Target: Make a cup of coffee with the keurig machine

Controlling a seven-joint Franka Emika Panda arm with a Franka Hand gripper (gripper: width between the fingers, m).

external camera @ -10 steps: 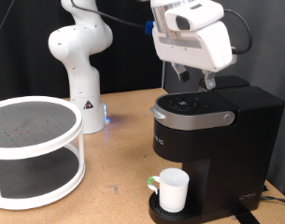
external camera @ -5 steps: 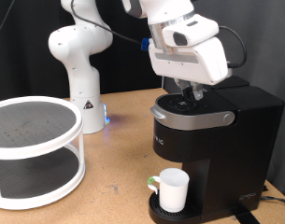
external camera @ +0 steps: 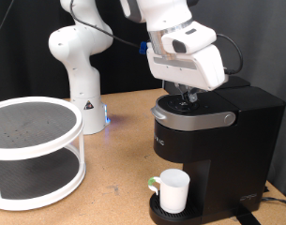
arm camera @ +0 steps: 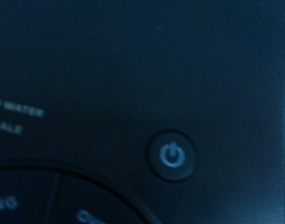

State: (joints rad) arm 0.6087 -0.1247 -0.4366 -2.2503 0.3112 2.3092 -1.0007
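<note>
The black keurig machine (external camera: 218,141) stands at the exterior view's right with its silver-grey lid handle (external camera: 192,119) down. The white cup (external camera: 173,190) sits on the machine's round drip base under the spout. My gripper (external camera: 187,96) is down on the machine's top button panel, its fingertips at or just above the surface. The wrist view shows only the dark panel very close, with a lit blue power button (arm camera: 172,155) and faint white lettering; the fingers do not show there.
A white two-tier round rack (external camera: 35,150) stands at the exterior view's left on the wooden table. The arm's white base (external camera: 82,56) is behind it, with a blue light near its foot.
The hand has come down and shifted slightly to the exterior view's left, from above the machine to its top panel. The cup and machine have not moved.
</note>
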